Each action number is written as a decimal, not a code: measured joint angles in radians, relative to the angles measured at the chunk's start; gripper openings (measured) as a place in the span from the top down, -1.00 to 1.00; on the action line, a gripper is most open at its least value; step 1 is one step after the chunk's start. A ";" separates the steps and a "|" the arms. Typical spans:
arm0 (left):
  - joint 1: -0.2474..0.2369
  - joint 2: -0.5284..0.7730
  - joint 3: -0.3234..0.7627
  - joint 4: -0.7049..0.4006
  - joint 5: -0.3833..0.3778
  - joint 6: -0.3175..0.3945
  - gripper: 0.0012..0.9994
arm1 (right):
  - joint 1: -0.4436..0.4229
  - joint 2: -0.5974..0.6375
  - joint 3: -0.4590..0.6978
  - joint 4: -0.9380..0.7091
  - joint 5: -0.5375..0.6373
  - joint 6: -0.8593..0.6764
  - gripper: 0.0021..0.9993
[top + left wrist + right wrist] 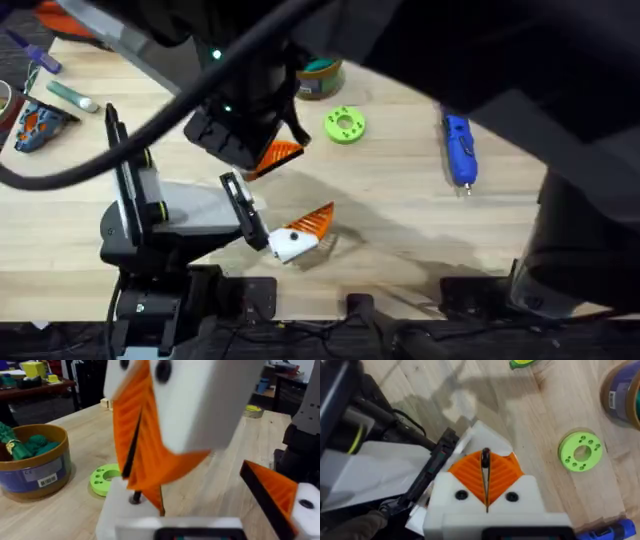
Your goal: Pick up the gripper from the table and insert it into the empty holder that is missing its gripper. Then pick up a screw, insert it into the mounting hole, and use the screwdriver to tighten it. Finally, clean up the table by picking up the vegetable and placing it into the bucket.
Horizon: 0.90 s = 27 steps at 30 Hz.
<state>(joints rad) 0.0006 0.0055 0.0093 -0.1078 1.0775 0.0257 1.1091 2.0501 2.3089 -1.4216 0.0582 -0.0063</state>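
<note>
I hold the right pincer (486, 469) pinched shut on what looks like a small dark screw (485, 455), just above the white holder (117, 510) of the wide-open, empty left pincer (302, 231), ready for lowering in.

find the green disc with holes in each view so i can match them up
Overhead: the green disc lies on the table behind the middle, just right of the bucket.
Left wrist: it lies flat beside the bucket, partly behind the orange pads.
Right wrist: it lies at the right, near the bucket.
Shared landmark: the bucket beside the disc.
</note>
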 joint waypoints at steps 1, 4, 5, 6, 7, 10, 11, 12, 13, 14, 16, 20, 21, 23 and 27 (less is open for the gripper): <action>0.000 0.000 0.000 0.000 0.000 0.000 -0.97 | 0.000 0.006 0.000 0.001 0.000 -0.002 0.99; 0.000 0.000 0.000 -0.001 0.000 -0.005 -0.97 | 0.000 0.022 0.000 0.004 0.000 -0.004 0.99; 0.000 0.000 0.000 0.000 0.000 -0.005 -0.97 | 0.000 0.023 0.000 0.005 0.000 -0.006 0.99; 0.000 0.000 0.000 0.000 0.000 -0.005 -0.97 | -0.001 0.023 0.001 0.001 0.000 -0.010 0.99; 0.000 0.000 0.000 -0.001 0.000 -0.005 -0.97 | -0.001 0.023 0.001 0.000 0.000 -0.010 0.99; 0.000 0.000 0.000 0.000 0.000 -0.005 -0.97 | -0.003 0.023 0.001 0.000 0.000 -0.014 0.99; 0.000 0.000 0.000 0.000 0.000 -0.005 -0.97 | -0.004 0.023 0.001 0.000 0.000 -0.017 0.99; 0.000 0.000 0.000 0.000 0.000 -0.005 -0.97 | -0.004 0.023 0.001 0.001 0.000 -0.017 0.99; 0.000 0.000 0.000 0.000 0.000 -0.005 -0.97 | -0.004 0.023 0.001 0.002 0.000 -0.017 0.99; 0.000 0.000 0.000 0.000 0.000 -0.005 -0.97 | -0.004 0.023 0.001 0.005 0.000 -0.017 0.99; 0.000 0.000 0.000 0.000 0.000 -0.004 -0.97 | -0.004 0.024 0.001 0.009 0.000 -0.017 0.99; 0.000 0.000 0.000 -0.001 0.000 -0.006 -0.97 | -0.004 0.032 0.006 0.012 0.000 -0.017 0.99; 0.000 0.000 0.000 -0.001 0.000 -0.008 -0.97 | -0.004 0.034 0.008 0.014 0.000 -0.017 0.99; 0.000 0.000 0.000 -0.001 0.000 -0.009 -0.97 | -0.004 0.037 0.010 0.015 0.000 -0.017 0.99; 0.000 0.000 0.000 -0.001 0.003 -0.012 -0.98 | -0.004 0.040 0.012 0.018 0.000 -0.017 0.99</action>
<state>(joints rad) 0.0006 0.0055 0.0093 -0.1085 1.0801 0.0139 1.1049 2.0903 2.3211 -1.4034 0.0586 -0.0235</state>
